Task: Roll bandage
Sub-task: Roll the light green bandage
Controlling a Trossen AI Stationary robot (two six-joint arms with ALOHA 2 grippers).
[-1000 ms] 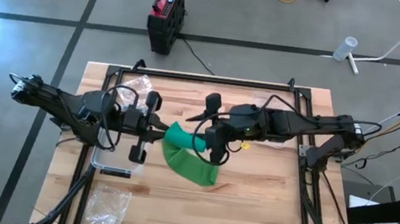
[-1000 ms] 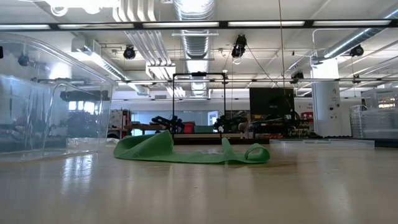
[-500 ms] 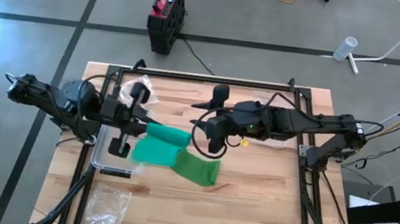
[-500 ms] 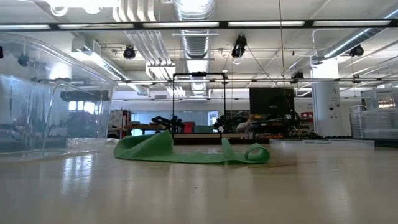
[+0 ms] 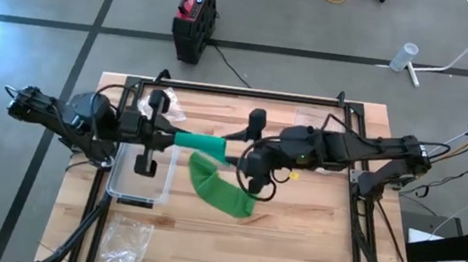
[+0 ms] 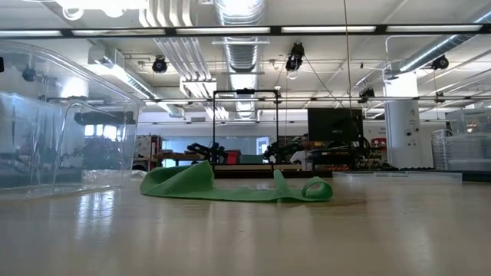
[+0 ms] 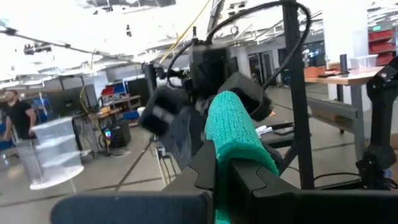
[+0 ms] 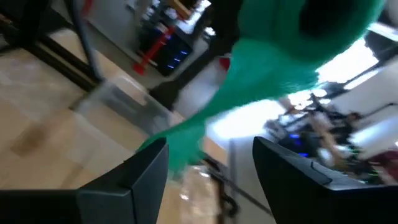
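Left tool (image 5: 181, 139) clamps the rolled end of the soft, limp green bandage (image 5: 219, 192) beside the clear tray (image 5: 140, 178), right tool (image 5: 253, 160) open nearby; best grasped at the firm roll.

From where I stand, no writing, label, brand or number can be read on anything here; whatever markings there may be are too small or blurred to make out.
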